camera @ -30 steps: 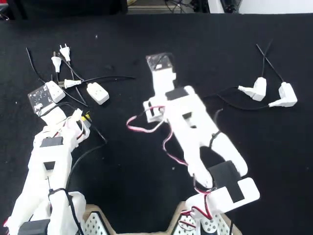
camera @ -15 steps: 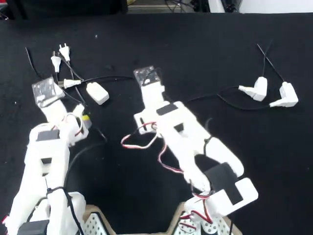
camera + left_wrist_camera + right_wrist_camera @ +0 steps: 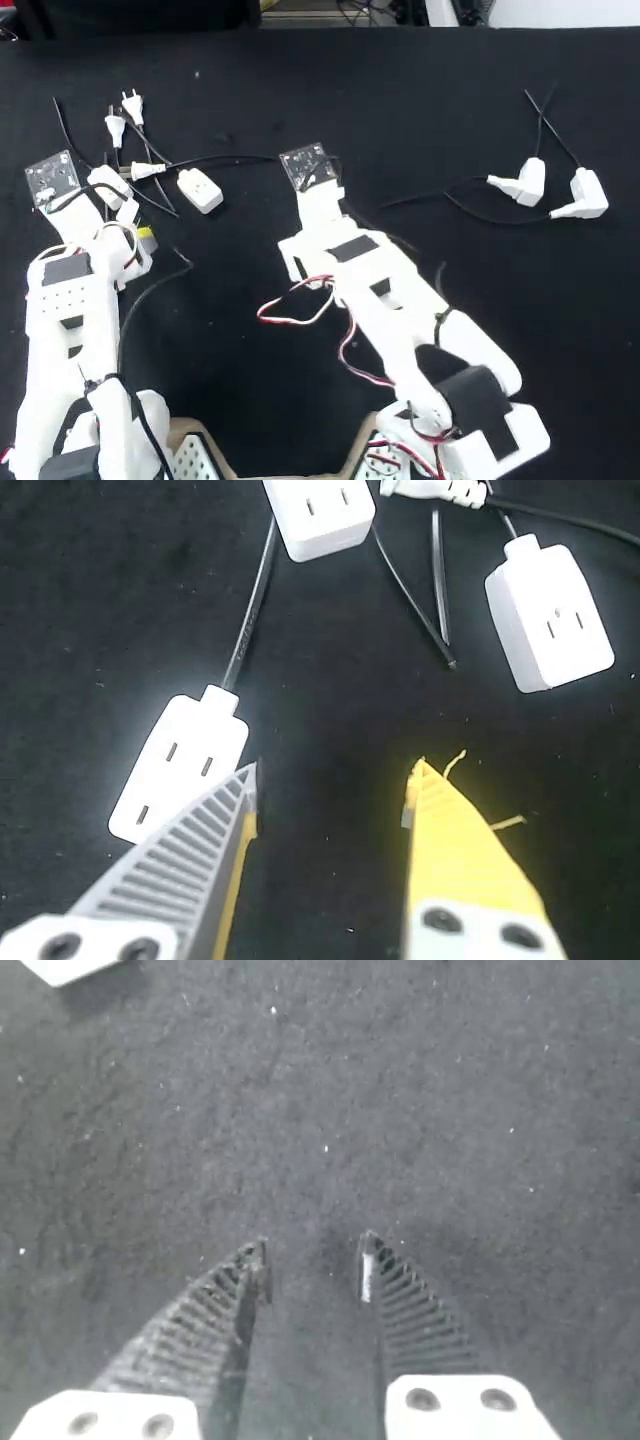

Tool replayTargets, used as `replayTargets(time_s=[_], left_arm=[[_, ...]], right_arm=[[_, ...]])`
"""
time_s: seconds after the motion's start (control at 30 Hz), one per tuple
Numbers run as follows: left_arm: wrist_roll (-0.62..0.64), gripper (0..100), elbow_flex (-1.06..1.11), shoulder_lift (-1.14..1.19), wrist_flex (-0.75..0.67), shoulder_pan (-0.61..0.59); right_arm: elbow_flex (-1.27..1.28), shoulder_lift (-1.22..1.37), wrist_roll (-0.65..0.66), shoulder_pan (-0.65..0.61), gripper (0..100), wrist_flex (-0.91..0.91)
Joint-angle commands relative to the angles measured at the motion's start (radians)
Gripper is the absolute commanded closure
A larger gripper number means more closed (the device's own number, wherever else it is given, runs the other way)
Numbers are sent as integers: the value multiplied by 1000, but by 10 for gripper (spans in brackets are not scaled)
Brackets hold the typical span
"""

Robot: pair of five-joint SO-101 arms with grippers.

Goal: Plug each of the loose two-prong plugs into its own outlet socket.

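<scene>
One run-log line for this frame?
left gripper: open, by outlet socket | right gripper: open, over black table | two-prong plugs: two seated, rest loose, none gripped

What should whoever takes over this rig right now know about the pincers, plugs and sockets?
Left pincer: open, empty, low over the mat, next to the near socket.
Right pincer: open, empty, over bare mat.
Two more sockets lie beyond the left pincer; all three show empty slots.
Loose plugs lie at the mat's far left; two white corded pieces lie at the right.
Done: two plugs plugged in, at the right.
Left: pick up and seat every loose plug.
</scene>
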Motion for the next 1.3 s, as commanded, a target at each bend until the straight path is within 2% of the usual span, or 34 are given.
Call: replayTargets(time_s=[0.0,0.23,0.37,0.57,0.67,1.27], left_arm=[[-11,756,-97,-18,17,-21],[-32,754,-274,52,127,-177],[-190,754,-401,170,241,-209],[-559,758,-524,402,428,-214],[-641,758,-562,491,483,-211],[-667,758,-820,885,485,-216]], right_arm=[[-2,-45,14,-14,871,-29],[-1,-45,14,-14,871,-34],[-1,-45,14,-14,871,-34],[-1,-45,14,-14,871,-34],[-1,-45,14,-14,871,-34],[1,-44,14,-14,871,-31]])
